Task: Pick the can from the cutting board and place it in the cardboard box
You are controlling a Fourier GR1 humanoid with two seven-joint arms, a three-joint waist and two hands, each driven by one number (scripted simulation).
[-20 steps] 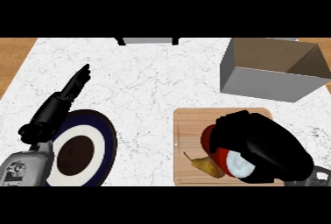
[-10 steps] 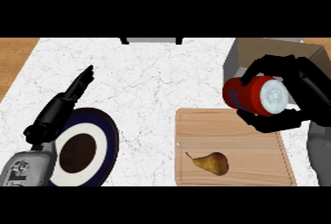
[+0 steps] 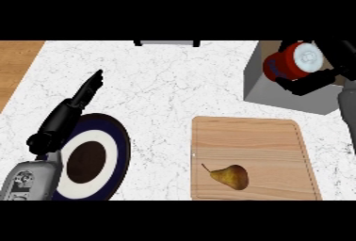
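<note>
Holding the red can [image 3: 294, 64], the right hand [image 3: 314, 81] curls round it, now moved up from the cutting board [image 3: 264, 141] to above the cardboard box [image 3: 278, 96] directly below; release comes next.

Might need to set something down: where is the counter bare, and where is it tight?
Bare counter lies between the plate, the box and the cutting board; the board's upper half is free above the pear. Crowded: the left hand over the plate, the right hand holding the can over the box.

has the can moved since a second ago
Yes. The can, held in the right hand, has gone from the cutting board up and away to over the cardboard box.
</note>
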